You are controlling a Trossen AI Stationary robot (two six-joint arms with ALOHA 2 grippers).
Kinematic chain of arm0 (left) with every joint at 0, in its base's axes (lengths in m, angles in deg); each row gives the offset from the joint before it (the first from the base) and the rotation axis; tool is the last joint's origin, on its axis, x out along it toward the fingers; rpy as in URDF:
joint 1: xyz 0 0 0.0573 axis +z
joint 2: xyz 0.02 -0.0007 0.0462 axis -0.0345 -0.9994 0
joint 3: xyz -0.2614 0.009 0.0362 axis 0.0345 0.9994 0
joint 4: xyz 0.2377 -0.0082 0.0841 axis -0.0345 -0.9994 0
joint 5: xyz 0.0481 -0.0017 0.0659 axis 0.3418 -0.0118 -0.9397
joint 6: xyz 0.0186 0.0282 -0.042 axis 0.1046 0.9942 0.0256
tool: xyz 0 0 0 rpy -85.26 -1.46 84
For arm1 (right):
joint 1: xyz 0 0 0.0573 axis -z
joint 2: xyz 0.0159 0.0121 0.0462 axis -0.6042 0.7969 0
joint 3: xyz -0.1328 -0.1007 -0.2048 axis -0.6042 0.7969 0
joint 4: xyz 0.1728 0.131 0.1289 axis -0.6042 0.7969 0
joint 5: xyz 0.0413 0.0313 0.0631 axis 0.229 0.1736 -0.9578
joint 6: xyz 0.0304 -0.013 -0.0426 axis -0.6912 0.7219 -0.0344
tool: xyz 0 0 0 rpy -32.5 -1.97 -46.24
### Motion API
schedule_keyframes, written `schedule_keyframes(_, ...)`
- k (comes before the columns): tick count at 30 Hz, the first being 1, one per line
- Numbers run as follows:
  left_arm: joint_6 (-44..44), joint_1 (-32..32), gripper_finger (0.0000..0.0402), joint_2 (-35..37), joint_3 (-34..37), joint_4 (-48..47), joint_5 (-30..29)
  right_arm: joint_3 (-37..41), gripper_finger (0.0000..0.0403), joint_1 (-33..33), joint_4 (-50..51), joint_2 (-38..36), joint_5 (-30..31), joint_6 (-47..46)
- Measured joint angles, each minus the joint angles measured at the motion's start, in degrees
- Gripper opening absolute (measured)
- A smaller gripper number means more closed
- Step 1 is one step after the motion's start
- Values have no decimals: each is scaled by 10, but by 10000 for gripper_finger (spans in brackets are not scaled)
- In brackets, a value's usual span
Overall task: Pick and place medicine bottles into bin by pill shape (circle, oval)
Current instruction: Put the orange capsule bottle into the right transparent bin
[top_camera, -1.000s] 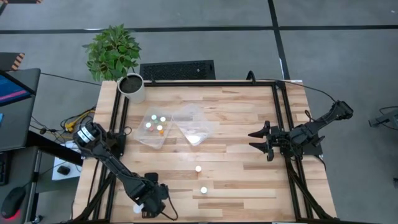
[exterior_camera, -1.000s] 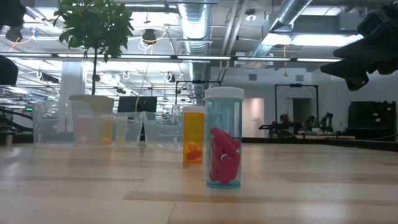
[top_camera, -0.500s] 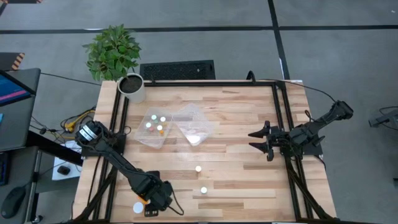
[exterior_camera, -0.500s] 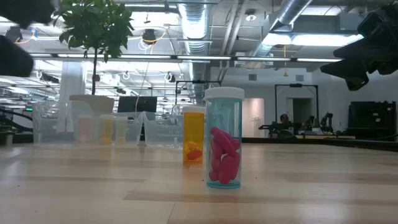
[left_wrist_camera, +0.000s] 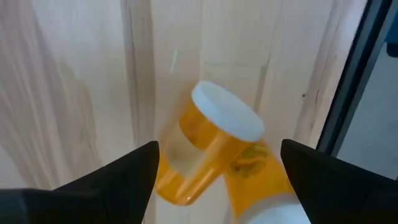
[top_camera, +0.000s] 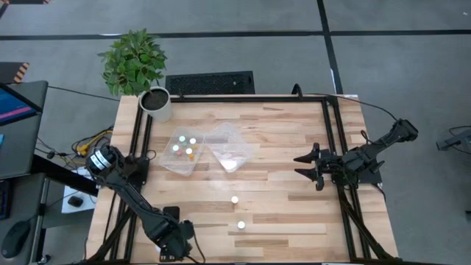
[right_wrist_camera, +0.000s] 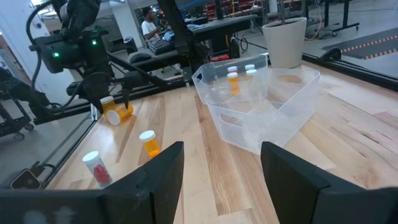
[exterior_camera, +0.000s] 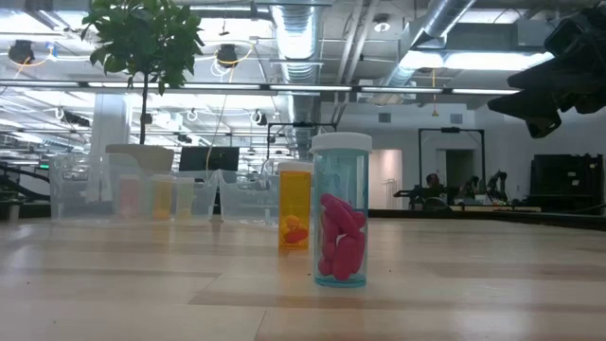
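My left gripper [top_camera: 171, 245] hangs open over the table's near left corner. In the left wrist view its fingers stand on either side of an orange bottle [left_wrist_camera: 193, 155] that lies on its side, white cap [left_wrist_camera: 227, 113] toward the table's edge frame. A second orange bottle [left_wrist_camera: 255, 165] stands beside it. The right wrist view shows both bottles [right_wrist_camera: 115, 114] under that gripper [right_wrist_camera: 107, 98]. Two more bottles stand upright mid-table: an orange one [top_camera: 235, 199] and a clear one with pink pills [exterior_camera: 341, 213]. My right gripper [top_camera: 300, 166] waits open at the right.
Two clear bins stand side by side at the far middle: the left one [top_camera: 174, 163] holds several bottles, the right one [top_camera: 237, 134] adjoins it. A white plant pot [top_camera: 157, 103] stands at the far left corner. Black frame rails [top_camera: 137, 147] run along both table sides.
My left gripper swung a little toward the table's right, then back toward the near left corner. It now covers the bottles that showed beside it half a second ago. The two mid-table bottles and my right arm have kept still.
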Motion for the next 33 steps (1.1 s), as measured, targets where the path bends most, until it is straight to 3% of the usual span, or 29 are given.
schedule_keyframes(12, 10, -5, 329, 0, 33, 11, -4, 0, 226, 0, 0, 0, 0, -2)
schedule_keyframes(24, 60, 9, 326, 0, 33, 30, -49, 0, 226, 0, 0, 0, 0, -3)
schedule_keyframes(33, 75, 23, 247, 0, 33, 32, -63, 0, 226, 0, 0, 0, 0, -3)
